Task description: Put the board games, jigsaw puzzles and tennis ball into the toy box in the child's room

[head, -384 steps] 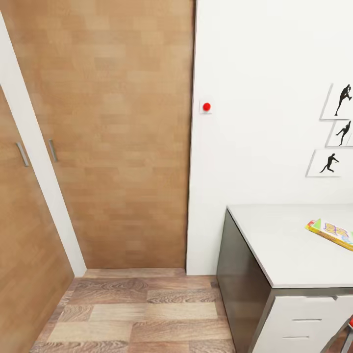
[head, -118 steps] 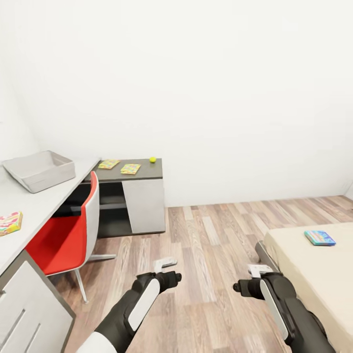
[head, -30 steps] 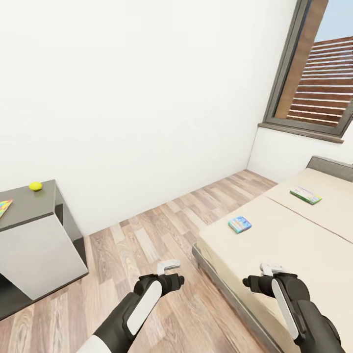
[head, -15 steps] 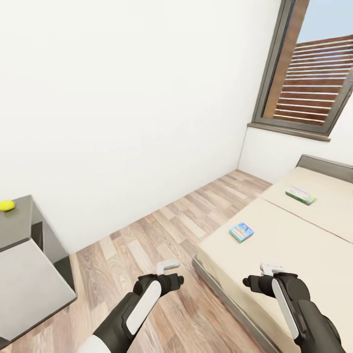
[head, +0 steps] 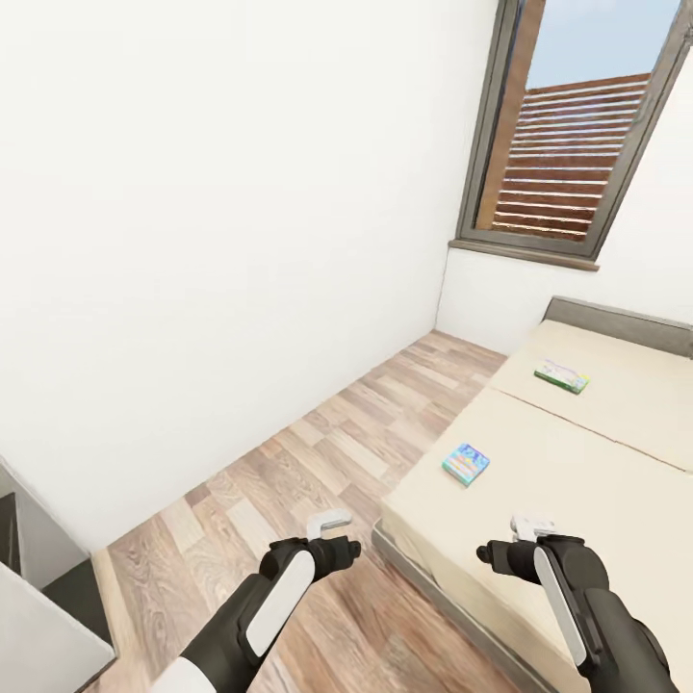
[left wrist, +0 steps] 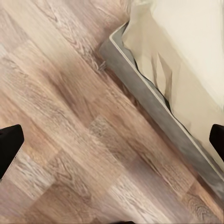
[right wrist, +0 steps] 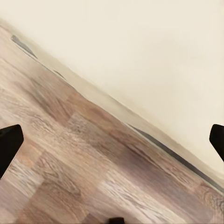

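Two grippers hang low in front of the robot, both empty. The left gripper [head: 332, 535] sits over the wood-plank floor [head: 318, 452]; its wrist view shows the fingers spread wide at the picture's edges, nothing between them. The right gripper [head: 508, 541] sits over the near edge of the bed [head: 597, 481], likewise spread apart and holding nothing.

Outward from the right gripper, the blue board game [head: 466, 464] lies flat on the bed close to its near floor-side corner, ahead of that gripper and slightly toward the left one. It is near, but not within reach as the arms are now posed. It looks nearly square, turned corner-on to the robot, so no long axis can be named with confidence. The right arm is judged the nearer; the left would have to cross over the bed's edge.

Further along the bed, past a seam in the mattress and toward the headboard end, lies the green board game [head: 561, 375], long axis running roughly along the headboard. It is well apart from both grippers.

Against half a second earlier, the whole view has swung right: the tennis ball on the dark desk has slid off the left edge, and the window [head: 568, 144] fills more of the frame. That is camera motion; the games have not moved on the bed. Both arms keep the same posture.
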Tool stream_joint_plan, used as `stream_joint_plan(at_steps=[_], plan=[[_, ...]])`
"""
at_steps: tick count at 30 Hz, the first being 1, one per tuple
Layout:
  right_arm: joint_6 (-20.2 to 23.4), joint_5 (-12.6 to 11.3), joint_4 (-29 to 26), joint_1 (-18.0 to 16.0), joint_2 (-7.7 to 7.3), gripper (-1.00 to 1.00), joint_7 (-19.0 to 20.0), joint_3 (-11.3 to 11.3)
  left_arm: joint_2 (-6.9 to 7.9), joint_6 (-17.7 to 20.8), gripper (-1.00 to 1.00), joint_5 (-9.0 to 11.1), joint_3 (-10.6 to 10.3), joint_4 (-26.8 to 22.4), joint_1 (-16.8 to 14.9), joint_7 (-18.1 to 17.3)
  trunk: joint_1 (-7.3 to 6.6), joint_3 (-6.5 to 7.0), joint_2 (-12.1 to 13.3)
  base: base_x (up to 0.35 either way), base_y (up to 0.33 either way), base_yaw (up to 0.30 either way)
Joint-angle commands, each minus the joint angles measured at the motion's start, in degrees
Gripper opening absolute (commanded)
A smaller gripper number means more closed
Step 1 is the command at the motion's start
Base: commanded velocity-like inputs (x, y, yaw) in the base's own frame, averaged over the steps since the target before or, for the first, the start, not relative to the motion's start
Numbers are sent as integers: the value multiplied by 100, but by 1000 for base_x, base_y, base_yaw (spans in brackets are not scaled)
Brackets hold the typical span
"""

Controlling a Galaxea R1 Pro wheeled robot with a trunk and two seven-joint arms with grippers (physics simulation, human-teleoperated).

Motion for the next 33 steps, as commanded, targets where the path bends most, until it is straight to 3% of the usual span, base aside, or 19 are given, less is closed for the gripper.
stream_joint_plan(at_steps=[1, 33], plan=[[26, -27, -6, -4, 1, 100, -1, -5, 3, 3, 100, 60, -10, -9, -3, 56, 2, -6, -3, 240, 269, -283], [18, -14, -2, -13, -16, 100, -1, -35, 23, -31, 100, 46, 46, -15, 32, 57, 2, -6, -3, 251, 261, -286]])
